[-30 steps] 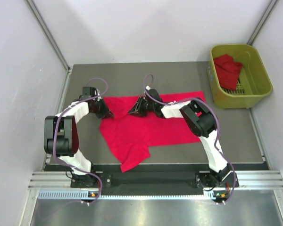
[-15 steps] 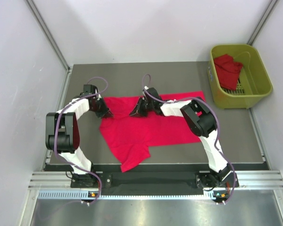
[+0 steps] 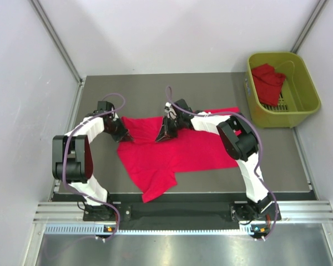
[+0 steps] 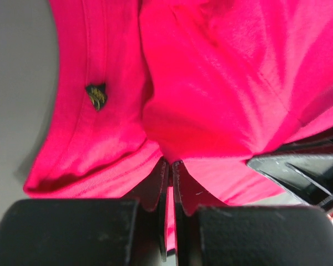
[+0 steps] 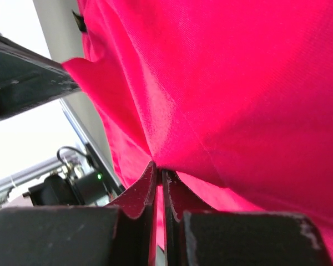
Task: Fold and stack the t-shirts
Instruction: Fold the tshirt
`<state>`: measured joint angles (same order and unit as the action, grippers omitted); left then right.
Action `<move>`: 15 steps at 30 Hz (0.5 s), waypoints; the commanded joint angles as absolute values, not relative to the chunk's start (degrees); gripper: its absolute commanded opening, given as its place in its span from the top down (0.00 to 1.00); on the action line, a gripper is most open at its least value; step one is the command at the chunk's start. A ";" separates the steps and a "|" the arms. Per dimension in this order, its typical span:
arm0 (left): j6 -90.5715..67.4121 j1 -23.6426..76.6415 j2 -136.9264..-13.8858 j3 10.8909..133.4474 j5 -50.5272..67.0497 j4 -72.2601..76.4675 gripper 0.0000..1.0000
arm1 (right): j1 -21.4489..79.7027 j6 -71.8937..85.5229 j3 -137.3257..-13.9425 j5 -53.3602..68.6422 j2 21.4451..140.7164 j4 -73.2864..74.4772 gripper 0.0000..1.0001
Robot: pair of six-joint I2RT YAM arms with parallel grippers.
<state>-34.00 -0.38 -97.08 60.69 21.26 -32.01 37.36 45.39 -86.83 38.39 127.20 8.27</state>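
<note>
A red t-shirt (image 3: 177,152) lies spread on the grey table (image 3: 133,88), one sleeve hanging toward the near edge. My left gripper (image 3: 124,134) is shut on the shirt's far left edge; in the left wrist view its tips (image 4: 170,164) pinch a fold of the red cloth (image 4: 211,83) beside the collar tag (image 4: 96,95). My right gripper (image 3: 162,133) is shut on the far edge nearer the middle; its tips (image 5: 159,169) pinch the cloth (image 5: 238,83) too. Another red t-shirt (image 3: 269,83) lies crumpled in the basket.
The yellow-green basket (image 3: 311,100) stands at the table's far right corner. White walls close in the table at left, back and right. Both arms' elbows hang over the near half of the table. The other gripper shows in each wrist view.
The right gripper has shut on the cloth and the left has tightened its pinch. The shirt's far edge between the two grippers has drawn in and bunched slightly.
</note>
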 commanded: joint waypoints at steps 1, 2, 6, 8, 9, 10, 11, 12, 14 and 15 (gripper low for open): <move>-35.42 -1.05 -91.68 59.15 21.80 -33.57 1.00 | 36.21 41.92 -89.38 41.57 124.89 11.25 1.00; -36.20 -1.14 -91.06 58.28 21.97 -33.66 1.00 | 36.04 41.84 -89.91 41.83 125.68 11.25 1.00; -37.35 -0.97 -88.68 56.60 22.67 -33.49 1.00 | 35.68 41.31 -90.88 43.07 126.56 11.34 0.89; -37.44 -1.05 -88.42 56.25 22.76 -33.40 1.00 | 35.68 41.31 -90.79 43.33 126.74 11.25 0.83; -37.44 -1.05 -88.50 56.08 22.76 -33.31 1.00 | 35.68 41.31 -90.79 43.33 126.83 11.16 0.83; -37.44 -1.05 -88.77 56.07 22.85 -33.22 1.00 | 35.68 41.31 -90.79 43.50 127.09 11.16 0.85; -37.62 -1.05 -88.77 55.73 23.11 -32.87 1.00 | 35.68 41.48 -90.79 43.77 127.35 11.16 0.92; -37.79 -1.14 -88.68 55.55 23.38 -32.61 1.00 | 35.68 41.75 -90.79 43.77 127.35 10.99 0.98; -37.88 -1.06 -88.51 55.46 23.20 -32.52 1.00 | 35.68 42.01 -90.36 43.86 127.27 10.73 1.00; -37.79 -1.05 -88.42 55.46 23.12 -32.61 1.00 | 35.68 42.10 -90.09 43.86 127.18 10.72 1.00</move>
